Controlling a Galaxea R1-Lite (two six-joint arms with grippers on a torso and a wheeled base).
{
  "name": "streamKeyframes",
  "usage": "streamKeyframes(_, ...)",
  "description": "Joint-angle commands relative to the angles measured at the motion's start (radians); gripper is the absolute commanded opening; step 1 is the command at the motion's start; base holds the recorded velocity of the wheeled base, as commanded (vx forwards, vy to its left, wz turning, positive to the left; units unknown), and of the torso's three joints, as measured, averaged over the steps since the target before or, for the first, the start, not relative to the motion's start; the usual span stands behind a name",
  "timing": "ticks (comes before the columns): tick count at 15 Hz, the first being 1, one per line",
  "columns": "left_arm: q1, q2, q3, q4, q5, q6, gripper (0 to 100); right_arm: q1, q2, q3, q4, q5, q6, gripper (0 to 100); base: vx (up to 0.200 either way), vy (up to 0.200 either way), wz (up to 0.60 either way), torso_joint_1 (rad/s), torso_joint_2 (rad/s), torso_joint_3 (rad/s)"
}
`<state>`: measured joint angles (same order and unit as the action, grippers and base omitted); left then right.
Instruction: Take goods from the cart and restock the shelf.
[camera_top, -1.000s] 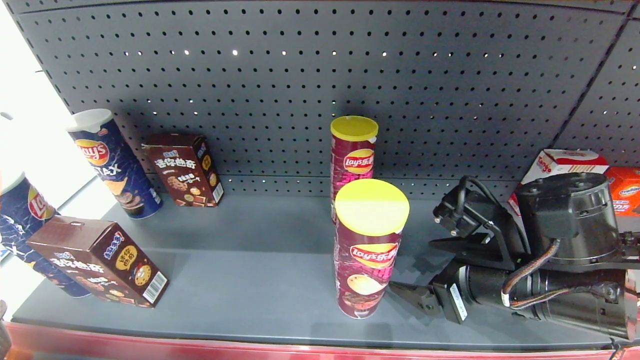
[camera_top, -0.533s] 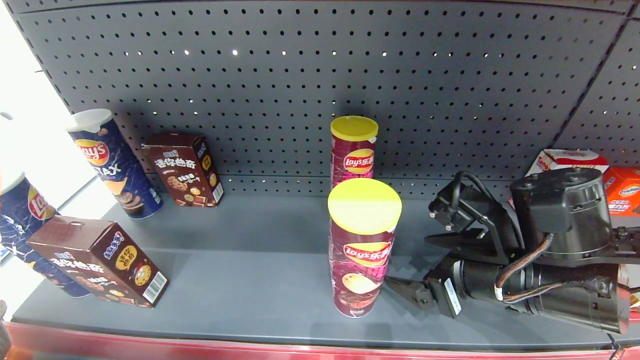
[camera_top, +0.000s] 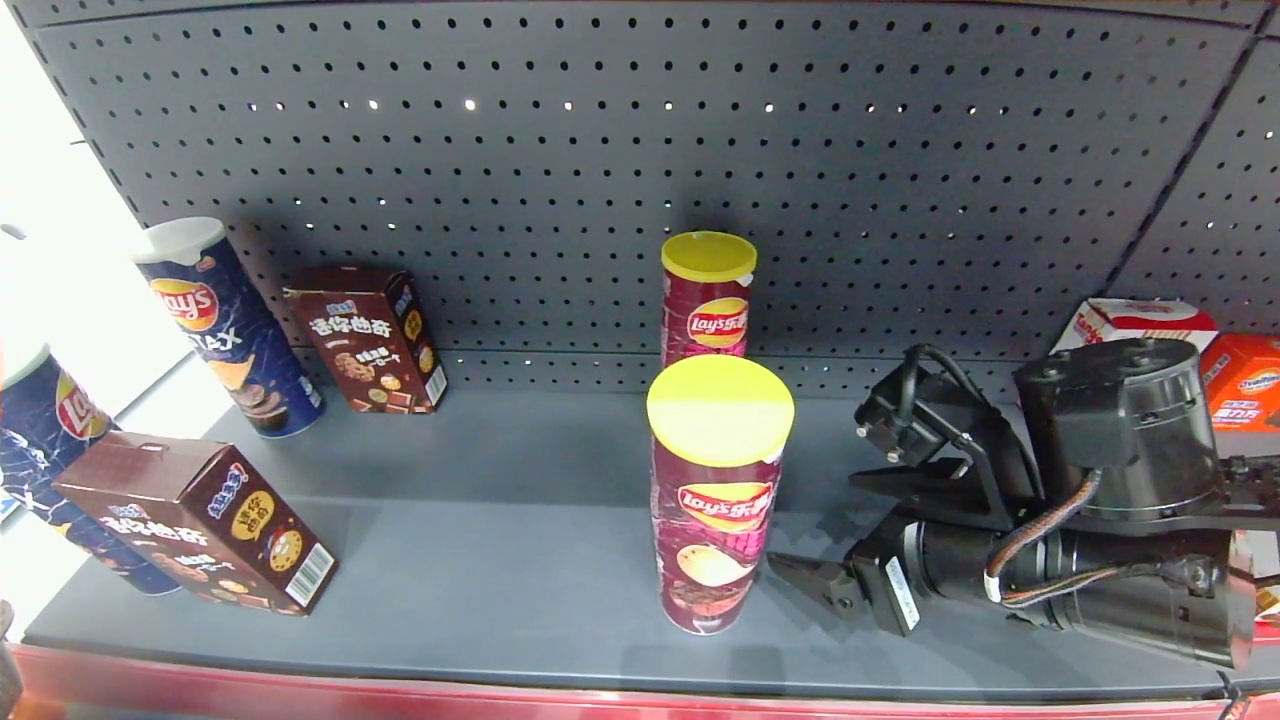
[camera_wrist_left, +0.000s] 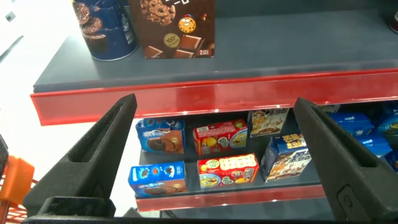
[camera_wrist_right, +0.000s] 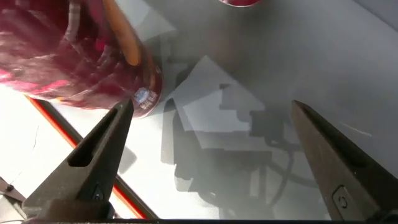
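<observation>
Head looks down onto shelf (camera_top: 480, 520); wrists share it, right nearer.

front chip can (camera_top: 715, 500) — upright on shelf (camera_top: 480, 540) | right pincer (camera_top: 815, 522) — just beside, fingers spread

Grey shelf (camera_top: 500, 560) — crisp cans (camera_top: 712, 500), biscuit boxes (camera_top: 195, 525) resting on it.
</observation>
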<state>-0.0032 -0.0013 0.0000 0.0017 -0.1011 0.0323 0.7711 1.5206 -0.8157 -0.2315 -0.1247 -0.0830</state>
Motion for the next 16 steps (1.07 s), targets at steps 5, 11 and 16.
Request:
streamKeyframes(5,0.0,0.001,0.0,0.0,0.001,0.0,100,-0.111,-0.163,0.032,-0.008,-0.023,0.005,100,0.0,0.0,0.0,0.0,0.0,0.0)
streamKeyframes(11,0.0,0.001,0.0,0.0,-0.002,0.001,100,-0.438,-0.482,0.041,-0.034,-0.046,0.006,100,0.0,0.0,0.0,0.0,0.0,0.0)
streamKeyframes(16,-0.001,0.001,0.0,0.001,-0.003,0.003,100,-0.656,-0.925,0.399,-0.088,-0.046,0.005,100,0.0,0.0,0.0,0.0,0.0,0.0)
